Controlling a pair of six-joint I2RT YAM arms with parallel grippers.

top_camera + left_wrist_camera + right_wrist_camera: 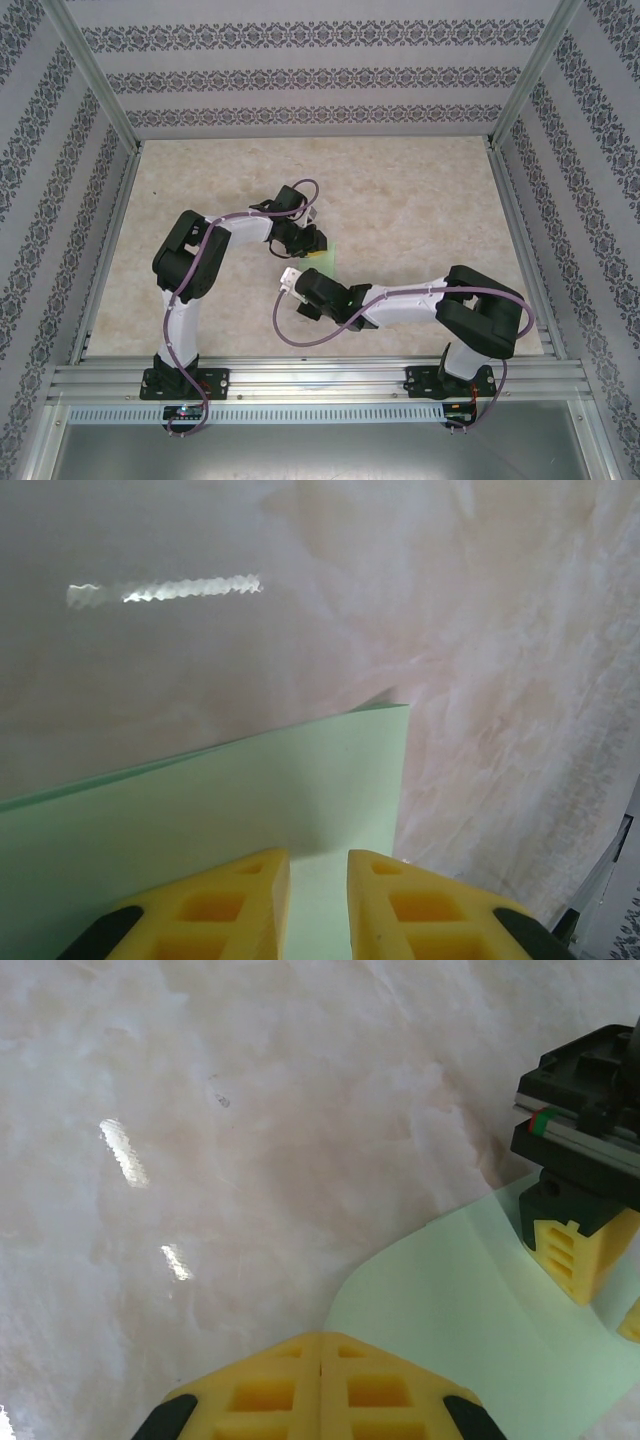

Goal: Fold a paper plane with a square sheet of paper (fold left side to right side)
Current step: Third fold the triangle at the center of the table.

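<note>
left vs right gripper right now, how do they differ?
Left gripper has a narrow gap between its fingers; right gripper is shut tight. Left gripper sits over the green paper; right gripper is at its edge, mostly over table. Both have yellow fingers.

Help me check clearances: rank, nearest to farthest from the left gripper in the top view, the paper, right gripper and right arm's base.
From the left gripper:
1. paper, right at its tips.
2. right gripper, close by, toward the near edge.
3. right arm's base, bottom right.

Matt mint paper [250,800] on glossy marbled tabletop [250,1160]
</note>
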